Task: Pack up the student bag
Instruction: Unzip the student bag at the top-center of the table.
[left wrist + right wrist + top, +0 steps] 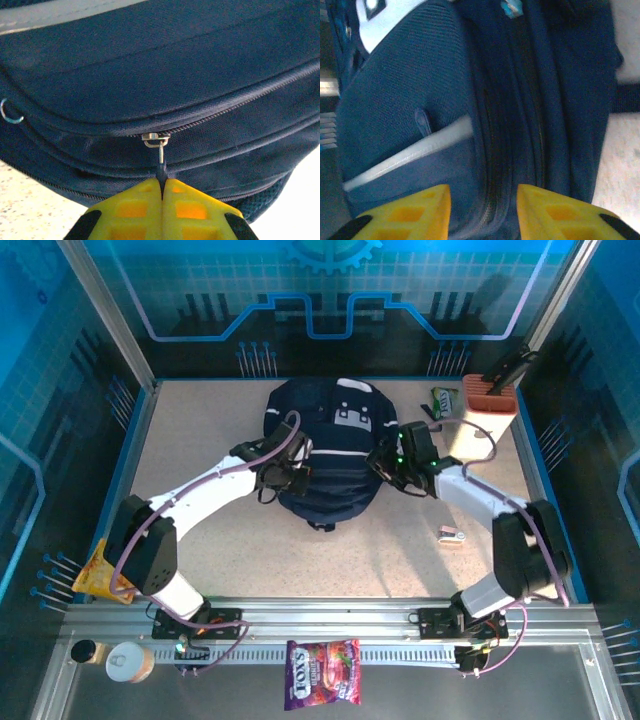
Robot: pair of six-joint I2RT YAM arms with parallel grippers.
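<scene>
The student bag [330,450], dark navy with thin white stripes, lies flat in the middle of the table. My left gripper [285,478] is at its left side. In the left wrist view its yellow fingers [135,210] are shut on the dark zipper pull [161,172], which hangs from a metal slider [156,137] on a closed zipper line. My right gripper [387,466] is at the bag's right side. In the right wrist view it [484,202] stands open, its jaws apart over a zipper seam [495,165] of the bag [410,100], gripping nothing.
A brown and white box [487,408] and a green packet [443,398] stand at the back right. A small pale object [452,535] lies right of the bag. A purple candy bag [322,672], a cup [128,662] and a yellow packet [95,575] sit near the front.
</scene>
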